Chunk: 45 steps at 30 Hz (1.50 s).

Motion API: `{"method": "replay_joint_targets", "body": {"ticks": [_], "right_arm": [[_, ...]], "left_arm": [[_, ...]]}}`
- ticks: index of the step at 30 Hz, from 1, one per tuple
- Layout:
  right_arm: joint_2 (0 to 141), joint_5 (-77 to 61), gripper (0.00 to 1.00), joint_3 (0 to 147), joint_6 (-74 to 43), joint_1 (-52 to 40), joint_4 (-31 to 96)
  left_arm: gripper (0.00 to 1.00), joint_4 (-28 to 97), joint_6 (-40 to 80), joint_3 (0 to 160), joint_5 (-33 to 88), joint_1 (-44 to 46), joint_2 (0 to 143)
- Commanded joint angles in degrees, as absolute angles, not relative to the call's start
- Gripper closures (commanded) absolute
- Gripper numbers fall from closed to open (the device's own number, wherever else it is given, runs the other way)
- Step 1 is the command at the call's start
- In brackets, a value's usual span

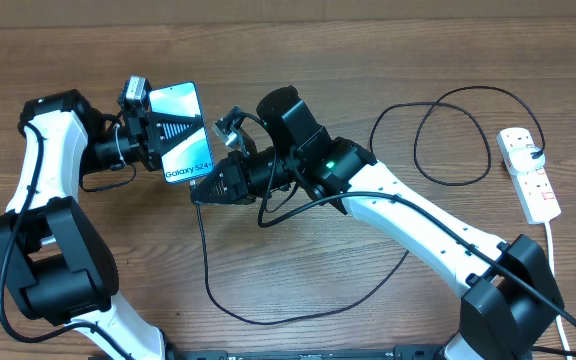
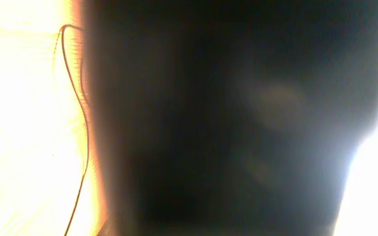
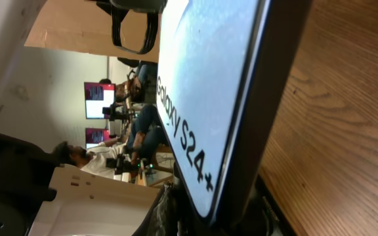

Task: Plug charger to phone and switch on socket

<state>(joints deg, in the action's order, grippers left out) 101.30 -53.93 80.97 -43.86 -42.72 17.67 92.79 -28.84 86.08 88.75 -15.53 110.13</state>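
Note:
My left gripper (image 1: 156,132) is shut on the phone (image 1: 185,132) and holds it tilted above the table, its blue "Galaxy S24" screen facing up. My right gripper (image 1: 200,192) is at the phone's lower end, closed on the charger's connector tip; the tip itself is hidden. The black charger cable (image 1: 208,270) drops from there, loops over the table and runs to its black plug (image 1: 536,153) in the white socket (image 1: 530,180) at the far right. The phone takes up the middle of the right wrist view (image 3: 202,85). Its dark back (image 2: 228,118) blocks the left wrist view.
The socket's white cord (image 1: 558,270) runs down the right edge. A loop of black cable (image 1: 448,140) lies between the right arm and the socket. The wooden table (image 1: 368,60) shows around the arms. A thin cable (image 2: 77,111) shows at the left wrist view's edge.

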Motion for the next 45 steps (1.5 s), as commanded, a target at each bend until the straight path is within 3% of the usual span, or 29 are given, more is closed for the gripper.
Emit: {"method": "replay_joint_targets", "body": {"ticks": [1,18,45], "right_arm": [[99.88,-52.93,0.96,81.3,-43.48,-42.41,17.17],[99.88,-50.26,0.96,81.3,-51.0,-42.24,12.05],[99.88,-55.09,0.96,81.3,-46.48,-42.15,17.02]], "left_arm": [[0.96,92.99,-29.1,86.37,90.61,-15.88,108.64],[0.96,92.99,-29.17,86.37,90.63,-15.84,108.64],[0.96,93.03,-29.08,86.37,90.61,-15.31,108.64]]}}
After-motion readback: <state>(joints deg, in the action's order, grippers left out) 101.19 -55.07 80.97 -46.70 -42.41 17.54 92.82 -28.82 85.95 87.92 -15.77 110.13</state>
